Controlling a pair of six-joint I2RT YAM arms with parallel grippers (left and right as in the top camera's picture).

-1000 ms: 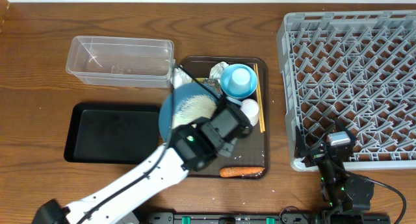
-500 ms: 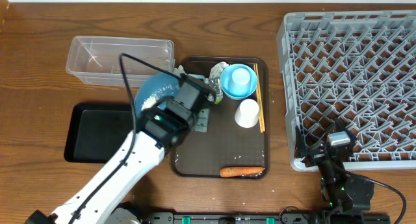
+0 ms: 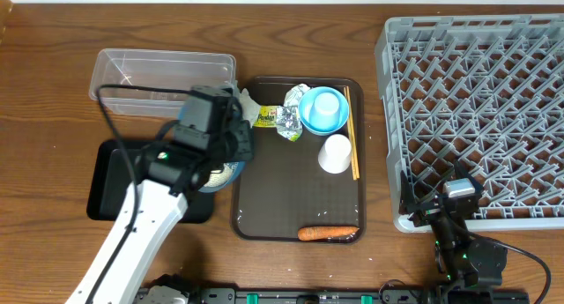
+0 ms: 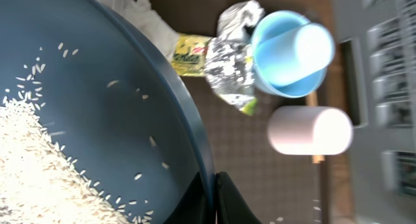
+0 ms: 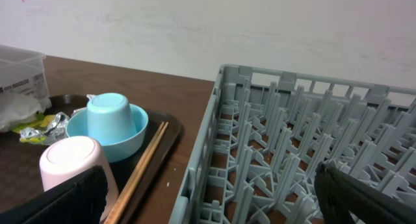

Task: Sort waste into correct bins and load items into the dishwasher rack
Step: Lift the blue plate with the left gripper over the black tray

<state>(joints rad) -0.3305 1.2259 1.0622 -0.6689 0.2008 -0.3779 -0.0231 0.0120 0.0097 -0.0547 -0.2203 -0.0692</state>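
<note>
Left hand point(image 4: 212, 197), pinching blue plate point(image 4: 110, 113) rim w/ rice point(image 4: 39, 165), moved off brown tray point(image 3: 291, 198) to over black tray point(image 3: 115, 185).

A dark brown, wood-grain counter point(image 3: 44, 92) fills the scene under even light. Behind its far edge stands a plain, off-white wall point(image 5: 195, 23).

**Table surface: what rests on it**

Wooden table point(image 3: 53, 92), dark grain. Four things sit directly on it: clear plastic tub point(image 3: 159, 75) back left, black tray point(image 3: 115, 176) just in front of it, brown serving tray point(image 3: 291, 189) centre, grey rack point(image 3: 384, 92) near the tray's right side.
</note>
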